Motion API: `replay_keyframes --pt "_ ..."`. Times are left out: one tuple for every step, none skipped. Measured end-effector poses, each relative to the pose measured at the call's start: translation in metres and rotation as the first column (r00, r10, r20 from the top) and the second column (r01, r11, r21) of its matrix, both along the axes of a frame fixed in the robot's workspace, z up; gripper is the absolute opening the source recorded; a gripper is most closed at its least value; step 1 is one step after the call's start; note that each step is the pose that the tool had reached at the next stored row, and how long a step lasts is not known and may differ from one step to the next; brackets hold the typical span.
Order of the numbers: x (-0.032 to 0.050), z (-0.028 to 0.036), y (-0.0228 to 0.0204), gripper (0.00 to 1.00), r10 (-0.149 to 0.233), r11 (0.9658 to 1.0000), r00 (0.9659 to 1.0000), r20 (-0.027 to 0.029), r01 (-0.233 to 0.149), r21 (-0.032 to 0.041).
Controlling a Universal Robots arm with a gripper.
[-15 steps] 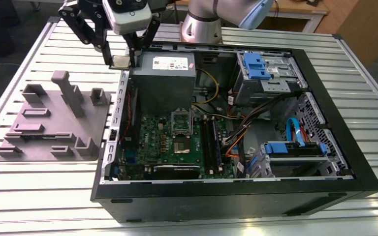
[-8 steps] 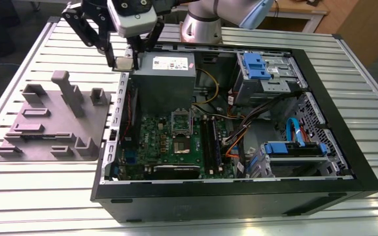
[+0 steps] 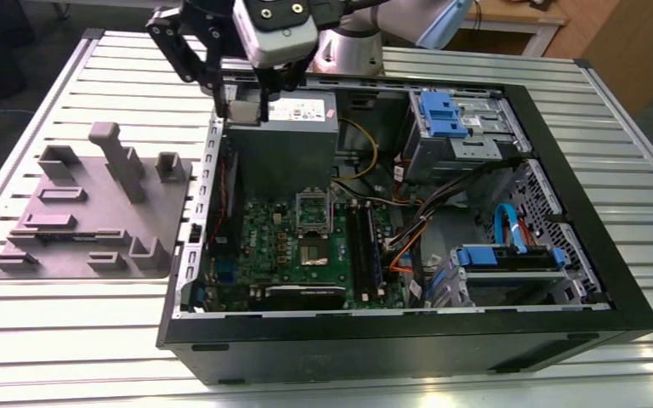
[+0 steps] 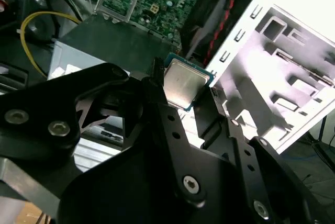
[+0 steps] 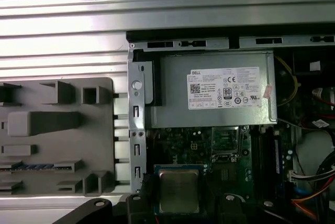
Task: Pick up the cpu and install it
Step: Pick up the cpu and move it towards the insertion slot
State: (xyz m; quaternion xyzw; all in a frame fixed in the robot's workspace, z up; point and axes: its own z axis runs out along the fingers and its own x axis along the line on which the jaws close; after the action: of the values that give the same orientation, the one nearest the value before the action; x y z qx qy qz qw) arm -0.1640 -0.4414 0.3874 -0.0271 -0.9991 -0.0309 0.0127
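Note:
The cpu (image 4: 183,84), a small square chip with a silvery metal top and a blue-green rim, sits between my black fingers; it also appears in the first wrist view as the cpu (image 5: 179,190). My gripper (image 3: 241,106) is shut on it and hangs above the back corner of the open computer case, at the exterior view's left, over the edge of the power supply (image 3: 281,127). The motherboard's socket (image 3: 313,242) lies lower in the case with its metal frame raised. The socket (image 5: 226,140) is also seen beyond the held chip.
The black computer case (image 3: 599,280) lies open on a slatted metal table. Blue drive brackets (image 3: 445,115), cables and memory slots (image 3: 363,242) crowd its interior. A grey moulded fixture tray (image 3: 88,212) lies on the exterior view's left, outside the case wall.

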Motion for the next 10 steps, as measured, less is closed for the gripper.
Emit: replay_keyframes --pt "0.0028 -0.0001 0.0 0.47 0.0 1.0 1.0 0.0 0.0 0.0" --pt "0.0051 -0.0002 0.0 0.47 0.0 1.0 1.0 0.0 0.0 0.0" --pt "0.0076 -0.0002 0.0 0.47 0.0 1.0 1.0 0.0 0.0 0.0" --pt "0.0098 -0.0003 0.0 0.47 0.0 1.0 1.0 0.0 0.0 0.0001" --pt "0.0118 -0.0003 0.0 0.47 0.0 1.0 1.0 0.0 0.0 0.0" --pt "0.013 -0.0004 0.0 0.47 0.0 1.0 1.0 0.0 0.0 0.0" --pt "0.0138 -0.0004 0.0 0.47 0.0 1.0 1.0 0.0 0.0 0.0" --pt "0.0144 -0.0004 -0.0001 0.47 0.0 1.0 1.0 0.0 0.0 0.0" --pt "0.0147 -0.0004 -0.0001 0.47 0.0 1.0 1.0 0.0 0.0 0.0" --pt "0.0147 -0.0004 -0.0001 0.47 0.0 1.0 1.0 0.0001 0.0 0.0001"
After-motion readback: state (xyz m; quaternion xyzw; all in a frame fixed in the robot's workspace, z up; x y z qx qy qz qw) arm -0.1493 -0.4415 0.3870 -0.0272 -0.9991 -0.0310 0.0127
